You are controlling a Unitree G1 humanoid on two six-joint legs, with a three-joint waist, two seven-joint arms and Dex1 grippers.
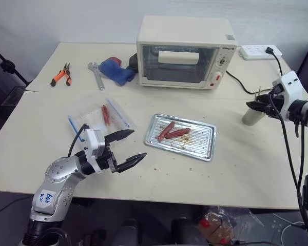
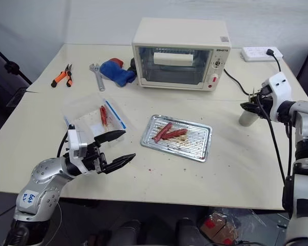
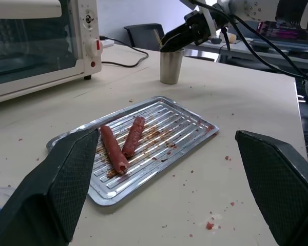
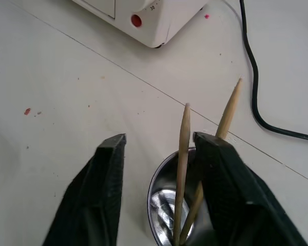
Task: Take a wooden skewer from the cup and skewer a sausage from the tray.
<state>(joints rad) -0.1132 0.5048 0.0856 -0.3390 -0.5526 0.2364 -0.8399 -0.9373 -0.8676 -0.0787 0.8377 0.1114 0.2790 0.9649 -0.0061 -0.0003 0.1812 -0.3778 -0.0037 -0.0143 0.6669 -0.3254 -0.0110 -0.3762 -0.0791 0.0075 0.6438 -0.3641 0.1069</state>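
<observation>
The cup [image 4: 163,202] stands at the table's right side with two wooden skewers in it. My right gripper [image 4: 159,141] hangs over the cup [image 1: 252,117], open. One wooden skewer [image 4: 183,154] rises between its fingers, close to one finger and clear of the other. A second skewer [image 4: 229,108] leans behind that finger. The silver tray [image 1: 203,148] lies mid-table with two dark sausages [image 1: 166,131] side by side on its left half. My left gripper [image 1: 138,144] hovers open and empty left of the tray, pointing toward it.
A cream toaster oven [image 1: 185,51] stands behind the tray, its black cable [image 1: 236,82] running to a power strip [image 1: 259,51]. A clear bag [image 1: 100,118] with red sausages lies beside my left gripper. Orange pliers [image 1: 61,76], a wrench [image 1: 96,74] and a blue cloth [image 1: 115,69] lie at the back left.
</observation>
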